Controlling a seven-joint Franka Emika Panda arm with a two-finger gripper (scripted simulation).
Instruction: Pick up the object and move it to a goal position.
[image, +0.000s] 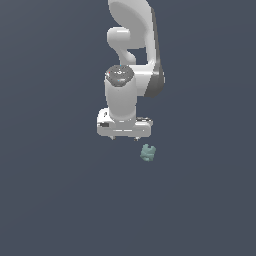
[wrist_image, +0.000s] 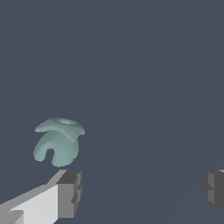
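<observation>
My gripper (wrist_image: 140, 190) is spread wide; the object (wrist_image: 58, 142) looks light, rigid, lumpy, so I'd pinch its thick middle.

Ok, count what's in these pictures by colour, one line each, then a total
Pale teal-green: 1, the lumpy object
White: 1, the robot arm with its gripper, jaws open
Total: 2
</observation>
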